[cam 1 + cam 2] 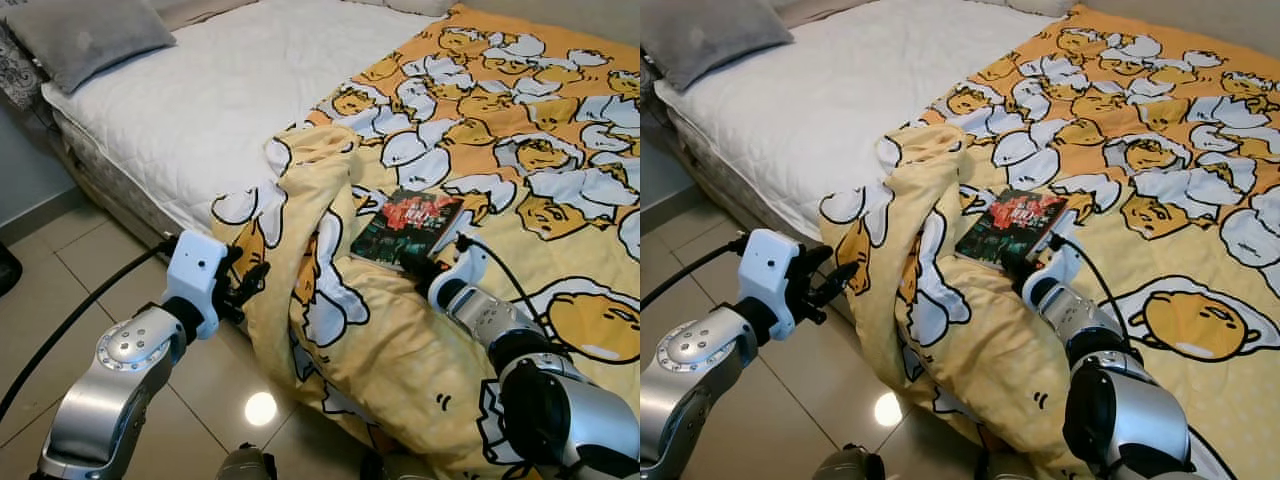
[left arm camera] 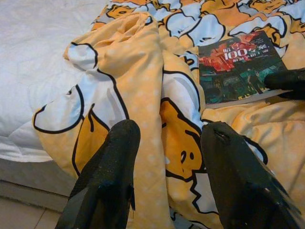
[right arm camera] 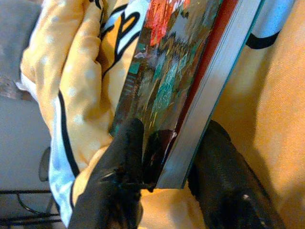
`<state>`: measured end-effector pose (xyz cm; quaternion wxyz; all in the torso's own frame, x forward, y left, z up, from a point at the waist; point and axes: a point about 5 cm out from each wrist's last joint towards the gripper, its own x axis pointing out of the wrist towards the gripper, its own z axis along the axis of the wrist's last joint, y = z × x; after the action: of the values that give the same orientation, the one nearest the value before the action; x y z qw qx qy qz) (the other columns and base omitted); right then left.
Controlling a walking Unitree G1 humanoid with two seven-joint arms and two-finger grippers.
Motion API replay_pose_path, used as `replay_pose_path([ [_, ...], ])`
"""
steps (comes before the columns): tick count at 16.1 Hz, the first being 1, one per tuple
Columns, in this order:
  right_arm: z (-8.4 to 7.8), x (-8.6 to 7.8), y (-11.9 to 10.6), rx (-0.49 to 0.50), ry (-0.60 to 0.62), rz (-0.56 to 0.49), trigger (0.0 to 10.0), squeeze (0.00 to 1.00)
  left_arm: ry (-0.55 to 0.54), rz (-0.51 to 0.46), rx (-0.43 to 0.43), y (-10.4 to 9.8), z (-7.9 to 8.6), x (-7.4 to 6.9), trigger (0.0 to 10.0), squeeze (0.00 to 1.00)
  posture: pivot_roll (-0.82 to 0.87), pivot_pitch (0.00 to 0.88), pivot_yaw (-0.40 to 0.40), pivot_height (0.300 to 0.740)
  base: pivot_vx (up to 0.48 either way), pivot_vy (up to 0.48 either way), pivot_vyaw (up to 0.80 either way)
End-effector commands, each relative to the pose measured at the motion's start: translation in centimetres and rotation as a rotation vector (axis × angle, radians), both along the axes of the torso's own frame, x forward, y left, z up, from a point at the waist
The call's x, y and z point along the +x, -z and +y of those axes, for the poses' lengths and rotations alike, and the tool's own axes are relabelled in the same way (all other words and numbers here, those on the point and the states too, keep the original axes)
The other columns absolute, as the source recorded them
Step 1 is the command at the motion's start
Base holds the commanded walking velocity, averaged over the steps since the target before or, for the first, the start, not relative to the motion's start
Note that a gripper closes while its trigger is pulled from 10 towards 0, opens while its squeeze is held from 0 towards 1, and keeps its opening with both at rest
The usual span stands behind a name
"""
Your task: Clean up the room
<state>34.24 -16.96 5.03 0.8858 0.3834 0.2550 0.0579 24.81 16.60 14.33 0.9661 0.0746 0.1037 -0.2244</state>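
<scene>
So on the far left there's a grey pillow [image 1: 85,35] sitting at the head of the bed, on the bare white mattress [image 1: 210,100]. Floor next to the bed is beige tile [image 1: 60,300] with a light reflecting off it.

The left gripper [image 1: 243,283] is hanging in the air just off the bed's edge, right next to where the blanket droops over the side. Its two black fingers [image 2: 107,176] are spread apart with nothing between them, just pointing at the bunched fabric. A black cable [image 1: 70,325] runs back from that wrist over the floor.

Middle of the scene is the yellow blanket [image 1: 500,150] with the cartoon egg print. It covers the right part of the bed, and its near corner is folded over into a lumpy ridge that spills down toward the tile.

Just right of that ridge, a book [image 1: 407,226] with a dark red and green cover lies flat on top of the blanket. The right gripper [image 1: 418,270] is at the book's near corner, and from the wrist cam you can see it's open around it: one finger [image 3: 121,167] over the cover, the other under the pages. The book looks like it's resting on the blanket, not lifted. The silver right arm [image 1: 560,400] reaches in over the blanket from the lower right.
</scene>
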Motion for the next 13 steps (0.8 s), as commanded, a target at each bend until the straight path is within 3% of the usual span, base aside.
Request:
replay_pose_path([
  [1,0.5,0.5,-0.7,0.060,0.007,-0.030,10.0,1.00,-0.015,-0.012,0.005,-0.3,0.2,-0.3,10.0,0.00,0.06,0.086,-0.005,0.740,0.000,0.000,0.00],
  [3,0.6,0.8,-1.1,0.115,0.038,-0.043,10.0,1.00,-0.020,-0.016,0.006,-0.3,0.3,-0.3,10.0,0.00,0.06,0.091,-0.006,0.740,0.000,0.000,0.00],
  [4,0.9,1.2,-1.7,0.161,0.048,-0.065,10.0,0.00,-0.025,-0.016,0.007,-0.3,0.4,-0.4,10.0,0.00,0.06,0.096,-0.009,0.740,0.000,0.000,0.00],
  [8,1.8,2.0,-3.4,0.263,-0.015,-0.137,10.0,0.00,-0.030,-0.012,0.009,-0.2,0.4,-0.7,10.0,0.00,0.06,0.106,-0.015,0.740,0.000,0.000,0.00],
  [13,3.1,1.6,-2.3,0.210,-0.005,-0.044,10.0,0.00,-0.034,-0.006,0.015,-0.1,0.5,-0.8,10.0,0.00,0.07,0.115,-0.016,0.740,0.000,0.000,0.00],
])
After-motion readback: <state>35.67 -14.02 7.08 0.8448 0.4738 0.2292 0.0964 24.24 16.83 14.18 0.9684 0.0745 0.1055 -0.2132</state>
